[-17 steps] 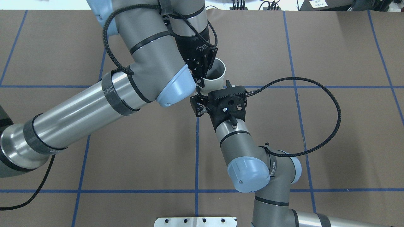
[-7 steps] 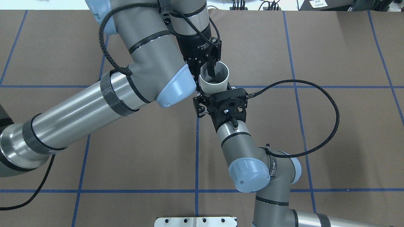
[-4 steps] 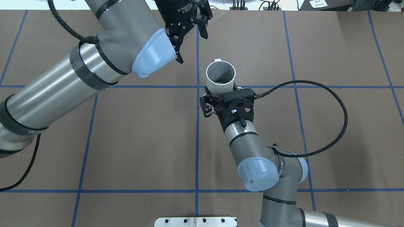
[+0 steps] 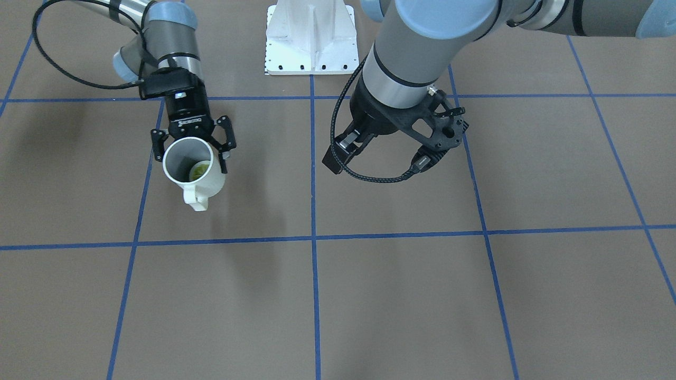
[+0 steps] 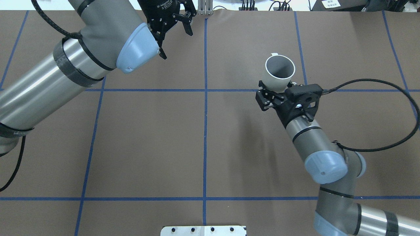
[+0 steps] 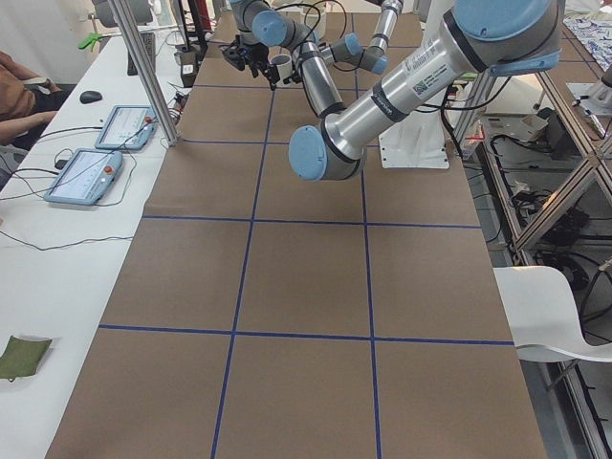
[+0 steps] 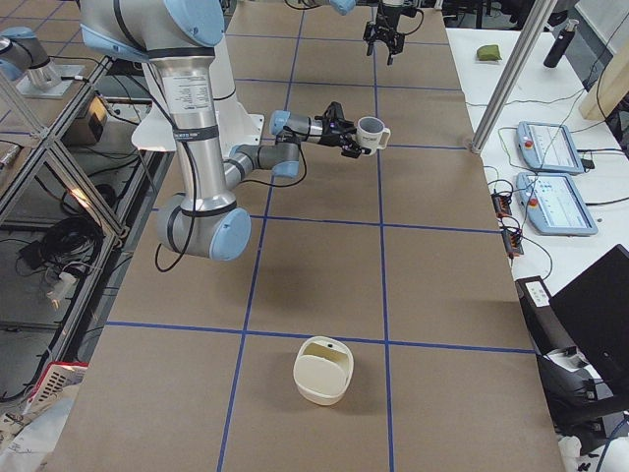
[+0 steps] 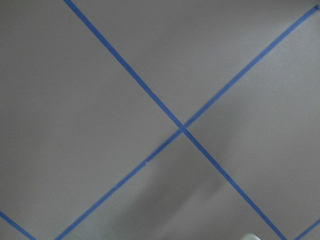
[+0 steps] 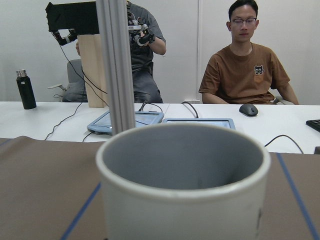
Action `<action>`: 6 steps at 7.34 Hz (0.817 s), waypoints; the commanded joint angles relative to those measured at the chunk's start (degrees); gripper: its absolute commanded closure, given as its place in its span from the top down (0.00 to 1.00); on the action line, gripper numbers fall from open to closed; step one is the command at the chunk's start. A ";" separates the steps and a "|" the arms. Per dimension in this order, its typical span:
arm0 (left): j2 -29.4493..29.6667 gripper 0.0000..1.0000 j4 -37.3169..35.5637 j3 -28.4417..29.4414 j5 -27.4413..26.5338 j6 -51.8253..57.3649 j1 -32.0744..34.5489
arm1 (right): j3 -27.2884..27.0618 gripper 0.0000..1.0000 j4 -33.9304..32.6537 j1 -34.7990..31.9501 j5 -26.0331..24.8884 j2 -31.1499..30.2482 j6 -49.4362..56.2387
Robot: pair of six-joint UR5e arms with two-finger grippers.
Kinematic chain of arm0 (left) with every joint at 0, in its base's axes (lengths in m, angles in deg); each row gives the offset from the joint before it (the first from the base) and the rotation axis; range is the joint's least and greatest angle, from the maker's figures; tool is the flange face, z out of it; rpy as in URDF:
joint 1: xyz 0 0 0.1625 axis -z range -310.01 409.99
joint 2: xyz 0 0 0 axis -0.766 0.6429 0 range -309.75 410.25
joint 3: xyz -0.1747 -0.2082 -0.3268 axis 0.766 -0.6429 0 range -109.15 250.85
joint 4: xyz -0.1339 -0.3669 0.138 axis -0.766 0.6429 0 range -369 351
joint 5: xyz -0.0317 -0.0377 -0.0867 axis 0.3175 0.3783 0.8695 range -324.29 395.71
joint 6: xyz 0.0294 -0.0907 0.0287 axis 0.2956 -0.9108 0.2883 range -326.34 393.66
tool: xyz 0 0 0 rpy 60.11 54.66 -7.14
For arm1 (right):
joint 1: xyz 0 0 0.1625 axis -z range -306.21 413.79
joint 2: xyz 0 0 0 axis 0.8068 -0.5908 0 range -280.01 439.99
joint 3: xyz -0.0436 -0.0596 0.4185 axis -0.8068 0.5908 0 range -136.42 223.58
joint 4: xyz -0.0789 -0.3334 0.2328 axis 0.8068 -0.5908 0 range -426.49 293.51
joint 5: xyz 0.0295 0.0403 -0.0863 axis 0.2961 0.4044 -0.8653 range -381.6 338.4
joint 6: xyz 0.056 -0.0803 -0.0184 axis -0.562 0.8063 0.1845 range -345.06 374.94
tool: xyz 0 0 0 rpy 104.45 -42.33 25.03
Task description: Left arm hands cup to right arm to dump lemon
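The white cup (image 5: 280,72) is held above the brown table in my right gripper (image 5: 277,88), whose fingers clamp its lower body, mouth up and handle pointing away from me. In the front view the lemon (image 4: 197,170) lies inside the cup (image 4: 203,182), between the right gripper's (image 4: 191,157) fingers. The lower middle of the right wrist view is filled by the cup (image 9: 182,200); the lemon is hidden there. My left gripper (image 5: 176,44) is open and empty at the table's far edge, well left of the cup. The left wrist view shows only table and tape.
A cream bowl-like container (image 7: 324,371) sits on the table towards its right end. The white base plate (image 4: 311,37) is at my side. An aluminium post (image 9: 116,65), tablets and seated operators are beyond the far edge.
My left gripper has let go of the cup, opened and drawn back to the far left. My right arm has carried the cup to the right, away from the centre line.
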 commanded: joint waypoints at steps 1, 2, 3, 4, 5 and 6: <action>-1.63 1.00 0.02 0.61 -0.32 3.13 0.25 | -2.81 0.24 10.70 -12.21 14.32 -13.46 0.05; -1.63 1.00 0.02 1.14 -0.32 3.84 0.34 | -2.90 0.24 15.71 -16.64 20.78 -19.26 -0.12; -1.63 1.00 0.02 1.32 -0.41 4.02 0.42 | -2.56 0.24 20.46 -18.07 21.36 -25.93 -0.56; -1.90 1.00 0.10 1.32 -1.19 4.02 0.42 | -1.25 0.14 27.03 -19.48 21.46 -31.31 -3.09; -1.90 1.00 0.28 1.93 -1.20 4.02 0.69 | 3.20 0.13 35.63 -19.93 21.46 -35.02 -6.25; -1.98 1.00 0.54 2.20 -1.20 4.28 0.95 | 12.56 0.13 44.50 -20.63 21.55 -35.49 -6.89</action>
